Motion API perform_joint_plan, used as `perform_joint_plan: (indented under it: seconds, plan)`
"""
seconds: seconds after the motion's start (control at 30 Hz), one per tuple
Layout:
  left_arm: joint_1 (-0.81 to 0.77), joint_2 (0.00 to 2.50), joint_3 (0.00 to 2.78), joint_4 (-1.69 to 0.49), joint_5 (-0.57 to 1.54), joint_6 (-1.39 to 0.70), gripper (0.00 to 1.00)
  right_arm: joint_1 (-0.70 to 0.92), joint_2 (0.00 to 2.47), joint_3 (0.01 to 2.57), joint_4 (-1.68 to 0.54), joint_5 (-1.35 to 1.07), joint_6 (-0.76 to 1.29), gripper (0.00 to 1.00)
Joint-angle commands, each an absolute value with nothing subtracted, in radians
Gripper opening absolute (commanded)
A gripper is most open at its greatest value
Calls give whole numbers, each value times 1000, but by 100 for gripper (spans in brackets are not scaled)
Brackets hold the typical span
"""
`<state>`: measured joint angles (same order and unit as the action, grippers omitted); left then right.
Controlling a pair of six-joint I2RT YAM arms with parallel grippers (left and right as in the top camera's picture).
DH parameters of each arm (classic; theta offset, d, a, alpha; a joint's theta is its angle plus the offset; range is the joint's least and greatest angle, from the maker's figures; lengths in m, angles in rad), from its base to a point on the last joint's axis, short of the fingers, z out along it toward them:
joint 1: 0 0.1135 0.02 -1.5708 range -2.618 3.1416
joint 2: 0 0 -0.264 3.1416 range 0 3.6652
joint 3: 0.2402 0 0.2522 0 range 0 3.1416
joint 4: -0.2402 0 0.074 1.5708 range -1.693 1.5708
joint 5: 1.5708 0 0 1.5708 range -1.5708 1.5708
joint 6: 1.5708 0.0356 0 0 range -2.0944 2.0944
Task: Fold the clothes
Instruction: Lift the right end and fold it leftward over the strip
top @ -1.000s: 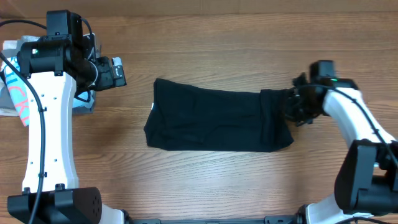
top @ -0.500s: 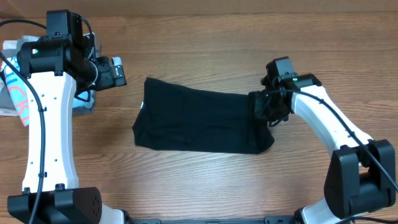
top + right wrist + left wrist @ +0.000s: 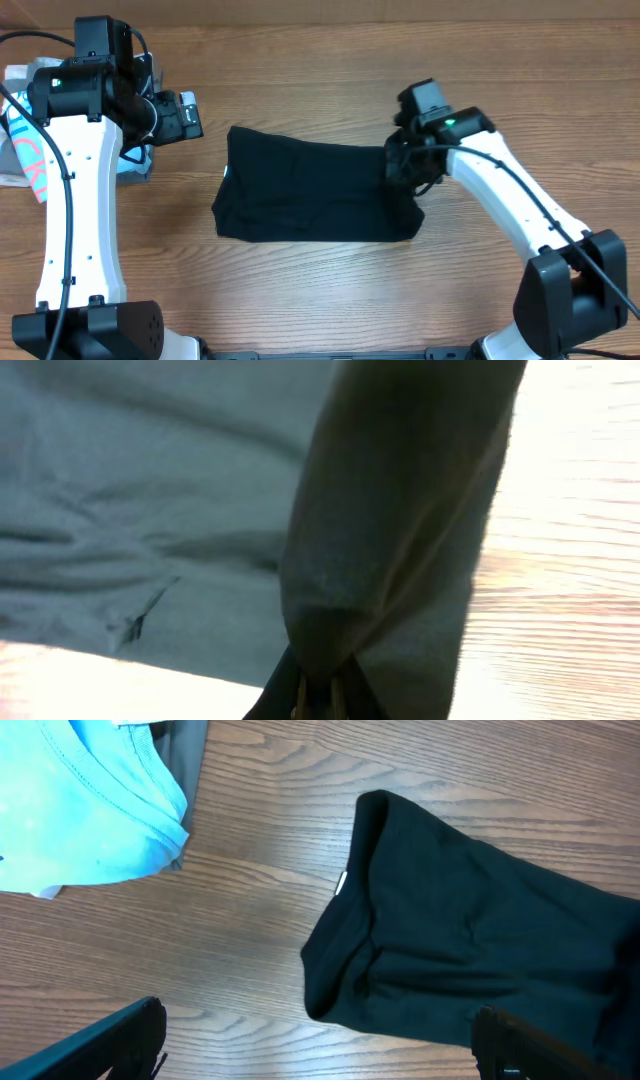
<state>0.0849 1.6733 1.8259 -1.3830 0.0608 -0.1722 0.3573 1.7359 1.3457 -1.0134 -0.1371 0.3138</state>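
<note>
Overhead, left-wrist and right-wrist views of a two-arm workstation. The black T-shirt point(image 3: 310, 195) lies on the wooden tabletop point(image 3: 320, 60) near the centre, spread as a roughly rectangular, already doubled-over mass with its long side running left to right. Its small white neck tag point(image 3: 342, 882) shows at the left edge. The right end of the garment is lifted off the wood and gathered into a hanging fold. The right tool point(image 3: 403, 165) sits at this right end, its jaws closed on the fold; in the right-wrist view the dark fabric drapes down into the pinched fingertips point(image 3: 318, 695) at the bottom of the picture. The left tool point(image 3: 186, 115) hovers over bare wood to the far left of the shirt, apart from it, with its two fingers point(image 3: 110, 1040) spread wide and nothing between them. A light-blue shirt point(image 3: 80, 800) rests at the far-left edge of the tabletop, lying over a grey cloth point(image 3: 185, 740), both well apart from the black garment.
</note>
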Motion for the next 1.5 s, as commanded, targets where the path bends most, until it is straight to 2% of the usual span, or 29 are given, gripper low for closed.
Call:
perform_joint_plan:
  seconds: [0.0, 0.5, 0.57, 0.63, 0.7, 1.03, 1.1, 1.17, 1.23, 1.4, 1.47]
  plan:
    - [78, 1674, 1835, -1380, 72, -149, 100, 395, 1718, 1334, -998, -131, 332, 4]
    - [78, 1674, 1835, -1388, 72, -149, 100, 491, 1809, 1334, -849, -159, 533, 4]
    - [78, 1674, 1835, -1391, 72, -149, 100, 502, 1809, 1334, -838, -159, 555, 12]
    - [78, 1674, 1835, -1396, 72, -149, 100, 510, 1809, 1334, -842, -157, 554, 32]
    - [78, 1674, 1835, -1399, 72, -149, 100, 511, 1809, 1334, -843, -158, 554, 43]
    - [78, 1674, 1835, -1399, 72, -149, 100, 447, 1807, 1451, -947, -158, 479, 47]
    - [78, 1674, 1835, -1399, 72, -149, 100, 411, 1807, 1491, -955, -158, 463, 43]
    - [78, 1674, 1835, -1399, 72, -149, 100, 376, 1807, 1500, -924, -167, 458, 26]
    - [78, 1674, 1835, -1399, 72, -149, 100, 353, 1812, 1497, -895, -227, 388, 17]
    - [78, 1674, 1835, -1394, 72, -149, 100, 338, 1867, 1497, -847, -379, 335, 4]
    - [78, 1674, 1835, -1394, 72, -149, 100, 341, 1899, 1497, -817, -414, 328, 4]
